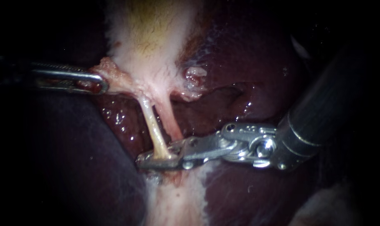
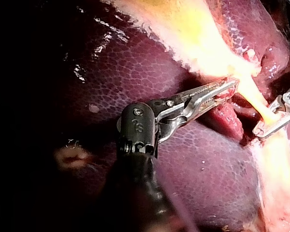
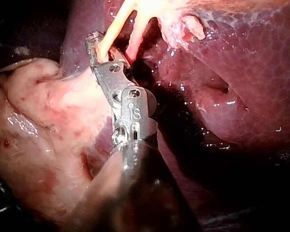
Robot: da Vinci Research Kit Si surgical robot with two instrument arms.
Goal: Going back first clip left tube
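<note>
The right instrument [image 1: 147,160] clamps steel jaws on the pale left tube [image 1: 154,125]; left instrument [image 1: 98,83] pinches gallbladder [image 1: 152,46].

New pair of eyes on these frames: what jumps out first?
The taut pale-yellow left tube stretched across dark liver, centre of the endoscope view, with the right instrument meeting its lower end. Upper left, the left instrument has its end effector clamped on pale tissue below the gallbladder.

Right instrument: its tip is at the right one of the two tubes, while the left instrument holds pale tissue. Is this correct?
No: the right instrument has its tip at the left tube, the paler one, not the right tube, as the endoscope view shows. The left instrument does hold pale tissue.
</note>
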